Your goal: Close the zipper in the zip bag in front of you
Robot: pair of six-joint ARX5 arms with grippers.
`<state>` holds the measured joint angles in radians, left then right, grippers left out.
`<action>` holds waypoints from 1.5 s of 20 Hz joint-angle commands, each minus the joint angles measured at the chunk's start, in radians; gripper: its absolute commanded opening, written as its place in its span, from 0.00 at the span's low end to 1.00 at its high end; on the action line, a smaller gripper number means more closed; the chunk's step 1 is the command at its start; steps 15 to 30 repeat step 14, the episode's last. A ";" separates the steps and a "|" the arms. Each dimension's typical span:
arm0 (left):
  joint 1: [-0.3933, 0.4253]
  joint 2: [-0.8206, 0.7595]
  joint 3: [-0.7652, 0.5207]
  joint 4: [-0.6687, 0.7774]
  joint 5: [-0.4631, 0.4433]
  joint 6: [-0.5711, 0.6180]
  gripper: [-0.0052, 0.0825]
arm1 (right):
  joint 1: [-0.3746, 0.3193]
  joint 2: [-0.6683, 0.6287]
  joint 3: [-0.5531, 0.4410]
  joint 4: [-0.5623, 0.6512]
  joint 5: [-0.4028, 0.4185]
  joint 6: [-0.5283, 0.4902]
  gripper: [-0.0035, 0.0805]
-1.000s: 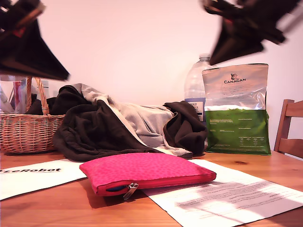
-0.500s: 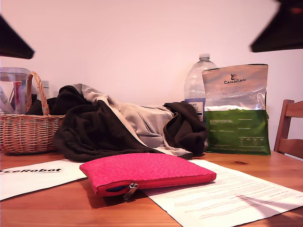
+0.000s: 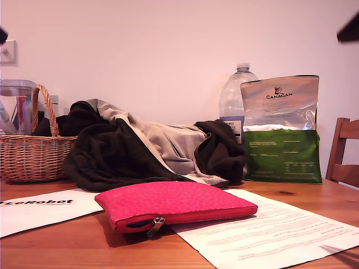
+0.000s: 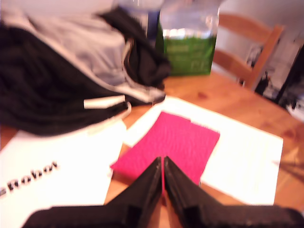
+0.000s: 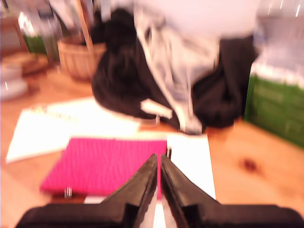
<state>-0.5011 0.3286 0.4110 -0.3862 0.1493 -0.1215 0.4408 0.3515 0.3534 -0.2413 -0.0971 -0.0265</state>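
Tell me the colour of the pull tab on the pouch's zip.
Silver-beige metal: the small pull tab hangs from the flat red-pink fabric pouch, clearest in the exterior view.

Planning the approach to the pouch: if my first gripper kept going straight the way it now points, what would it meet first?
Probably the zip bag: my first gripper, jaws together, points at its red-pink face. Depth is unclear in this blurred view.

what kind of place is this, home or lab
Most likely a home, on a wooden table used for robot practice. A heap of clothes, a wicker basket, a pet-food pouch and a wooden chair suggest a lived-in room, not a lab.
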 commanded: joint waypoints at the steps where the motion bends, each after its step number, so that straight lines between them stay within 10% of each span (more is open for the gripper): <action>1: 0.002 -0.002 -0.013 -0.023 0.000 -0.002 0.04 | 0.007 0.005 -0.004 -0.033 -0.001 0.003 0.03; 14: 0.002 -0.002 -0.013 -0.201 0.000 -0.002 0.04 | 0.007 0.005 -0.004 -0.324 0.000 0.003 0.03; 30: 0.002 -0.002 -0.013 -0.201 0.000 -0.002 0.04 | 0.007 0.005 -0.004 -0.324 0.000 0.003 0.03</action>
